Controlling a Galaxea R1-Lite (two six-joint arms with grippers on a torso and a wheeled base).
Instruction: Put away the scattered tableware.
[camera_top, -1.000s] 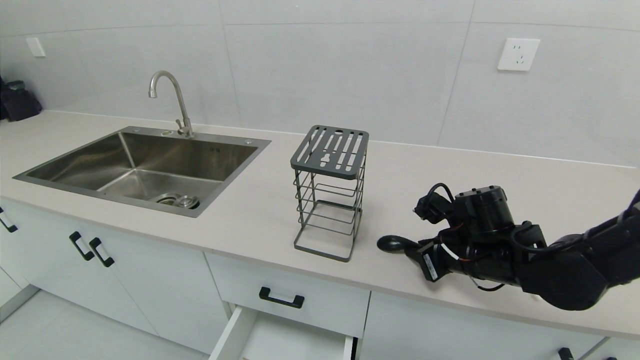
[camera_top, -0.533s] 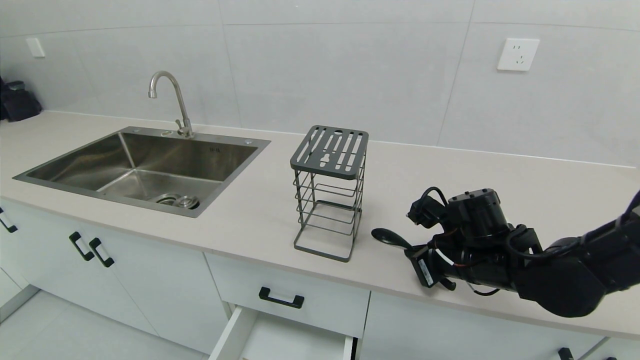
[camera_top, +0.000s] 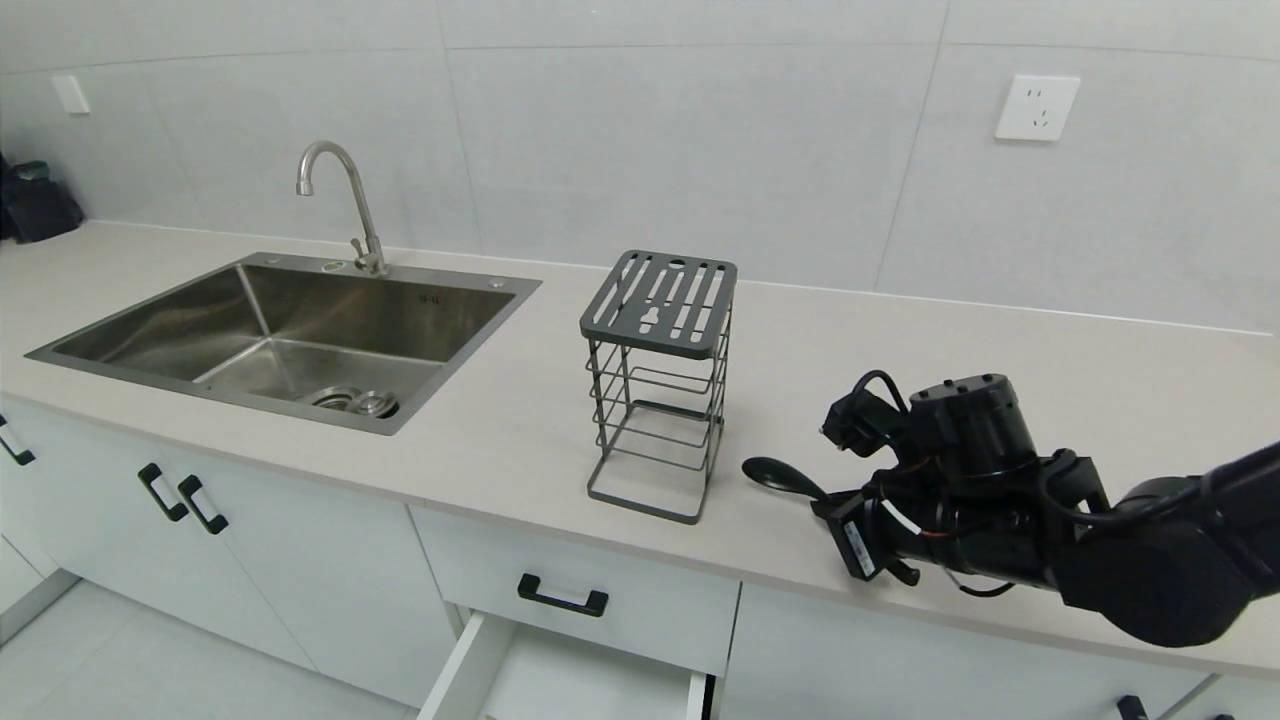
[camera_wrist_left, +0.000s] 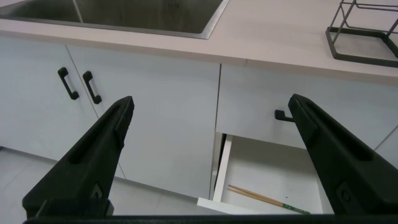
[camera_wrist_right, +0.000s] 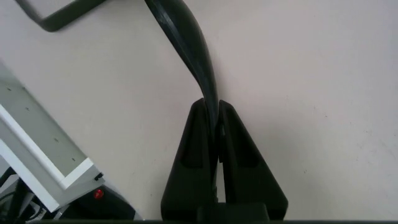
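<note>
Holding a black spoon (camera_top: 782, 474) by its handle: right end effector (camera_top: 838, 503), clamped tight, low over the worktop (camera_top: 500, 440), just right of the rack (camera_top: 657, 385). The spoon bowl points at the rack's foot, near it but apart.

Left end effector (camera_wrist_left: 211, 102): spread wide, empty, below and in front of the rack, facing the open drawer (camera_wrist_left: 267, 168) that has chopsticks (camera_wrist_left: 261, 198) in it.

Risk: the pinch on the thin handle is narrow. The spoon may pivot or slip when lifted, or its bowl may knock the rack.
</note>
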